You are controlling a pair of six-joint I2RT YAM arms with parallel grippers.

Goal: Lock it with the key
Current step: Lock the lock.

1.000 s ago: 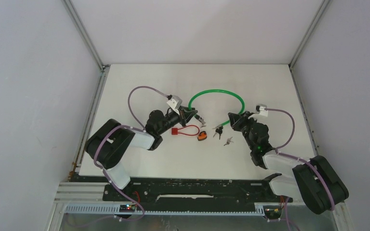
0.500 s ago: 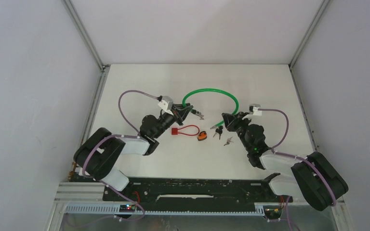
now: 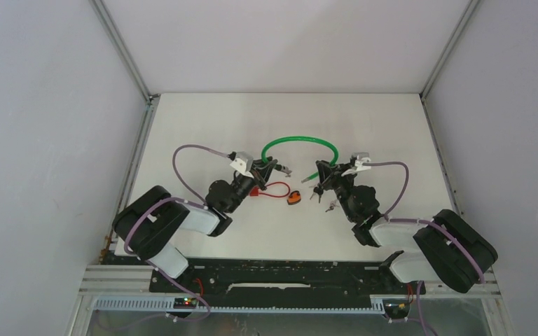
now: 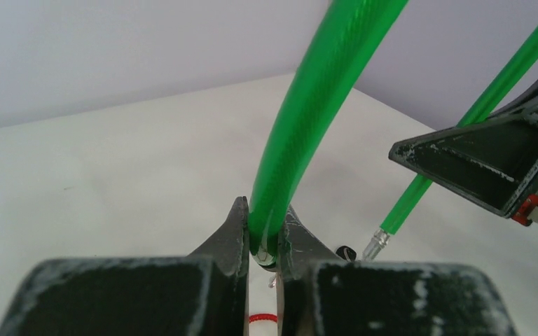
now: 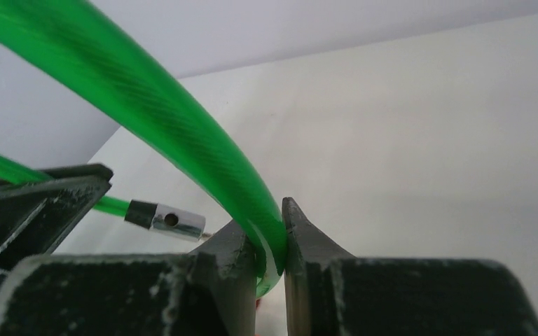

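- the green cable [image 3: 300, 142] arches over the white table [image 3: 203, 119] on the far side of a small orange piece [image 3: 294, 198], each end of the arc held up by one arm.
- left gripper [image 4: 264, 218], to the far left of the orange piece, is clenched on the cable; the wrist view shows the cable wedged deep between the two fingers and rising up and away.
- right gripper [image 5: 269, 222], to the far right of the orange piece, is likewise clamped on the cable, which sits in the narrow slot between its fingers and sweeps off to the upper left.
- the cable's metal tip [image 5: 171, 221] hangs free, between the two grippers and above the orange piece.
- a bunch of keys [image 3: 322, 197] lies on the table just right of the orange piece, outside either grip.
- a thin red loop [image 3: 272, 186] lies just left of the orange piece.
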